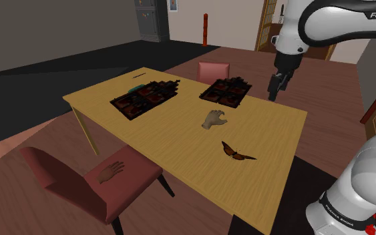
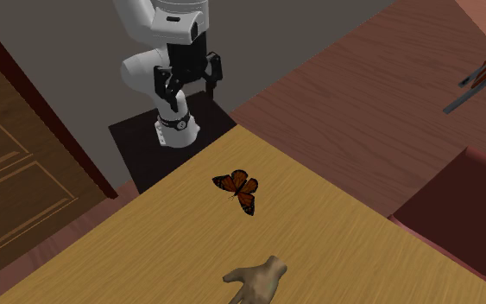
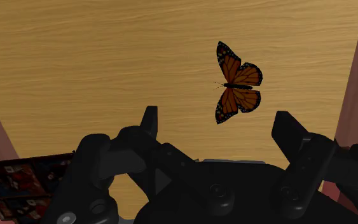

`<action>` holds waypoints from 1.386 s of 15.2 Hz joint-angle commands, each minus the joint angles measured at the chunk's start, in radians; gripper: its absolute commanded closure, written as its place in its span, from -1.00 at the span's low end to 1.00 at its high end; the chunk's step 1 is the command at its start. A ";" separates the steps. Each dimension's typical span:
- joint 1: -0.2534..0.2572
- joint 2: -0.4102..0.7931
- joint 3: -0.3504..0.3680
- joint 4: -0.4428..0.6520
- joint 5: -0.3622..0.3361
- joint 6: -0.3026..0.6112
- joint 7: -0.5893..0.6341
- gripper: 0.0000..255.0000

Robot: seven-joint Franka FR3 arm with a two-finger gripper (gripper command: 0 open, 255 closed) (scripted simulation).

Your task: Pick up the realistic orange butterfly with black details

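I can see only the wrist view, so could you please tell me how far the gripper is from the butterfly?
Observer: In the shoulder view the gripper hangs high above the table, with clear air between it and the butterfly.
Operator: Thank you. Is anything lying close to the butterfly?
Observer: Yes, a tan model hand rests on the table, apart from the butterfly, on the side away from the stand.
Operator: And beyond that?
Observer: Two dark trays sit farther along the table, past the model hand.
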 commanded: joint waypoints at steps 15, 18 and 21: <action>0.140 0.317 -0.220 -0.202 0.113 0.378 -0.470 -1.00; 0.179 0.420 -0.257 -0.215 0.165 0.450 -0.591 -1.00; 0.220 0.534 -0.284 -0.217 0.235 0.515 -0.723 -1.00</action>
